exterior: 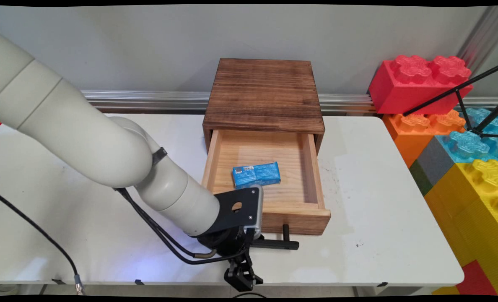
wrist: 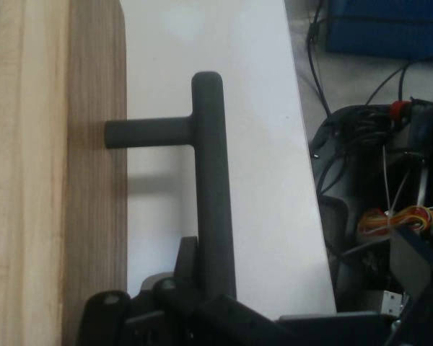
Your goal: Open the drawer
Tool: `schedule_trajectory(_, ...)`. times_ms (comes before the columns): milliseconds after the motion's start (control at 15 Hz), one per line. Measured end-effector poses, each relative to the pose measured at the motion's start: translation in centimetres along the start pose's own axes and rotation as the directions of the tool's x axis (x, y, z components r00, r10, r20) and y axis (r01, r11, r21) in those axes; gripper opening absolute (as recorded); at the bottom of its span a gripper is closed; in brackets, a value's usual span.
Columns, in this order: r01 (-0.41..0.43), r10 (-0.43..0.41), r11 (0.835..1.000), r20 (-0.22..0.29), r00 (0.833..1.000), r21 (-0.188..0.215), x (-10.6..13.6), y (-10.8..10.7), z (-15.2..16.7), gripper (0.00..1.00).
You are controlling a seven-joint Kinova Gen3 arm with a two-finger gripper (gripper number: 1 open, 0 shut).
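The gripper (wrist: 202, 299) is open at the black handle (wrist: 213, 180) of the open wooden drawer (exterior: 270, 209), though its fingertips look partly hidden. Inside the drawer lies a blue packet (exterior: 256, 174). Further right, beyond the white table (exterior: 379, 209), stand big coloured blocks (exterior: 462, 147).

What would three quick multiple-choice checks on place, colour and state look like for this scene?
1. Where does the blue packet lie?
A. on the cabinet top
B. inside the open drawer
C. on the table

2. What colour is the drawer handle?
A. black
B. red
C. silver

3. How does the claw stand?
A. raised high over the cabinet
B. shut on the packet
C. open at the handle bar

Answers:
1 B, the packet rests on the drawer floor.
2 A, both views show a dark bar.
3 C, hand view shows fingers either side of the bar.
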State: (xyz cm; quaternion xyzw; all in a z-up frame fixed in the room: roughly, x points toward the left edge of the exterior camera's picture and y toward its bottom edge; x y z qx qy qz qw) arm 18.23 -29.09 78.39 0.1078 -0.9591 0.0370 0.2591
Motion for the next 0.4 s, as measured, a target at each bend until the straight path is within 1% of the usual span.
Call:
schedule_trajectory(200,0.005,-0.005,1.0,-0.003,1.0,-0.002,-0.1,0.2,-0.4,1.0)
schedule_trajectory(400,0.012,-0.012,1.0,-0.017,1.0,0.0,0.0,0.4,-1.3,1.0)
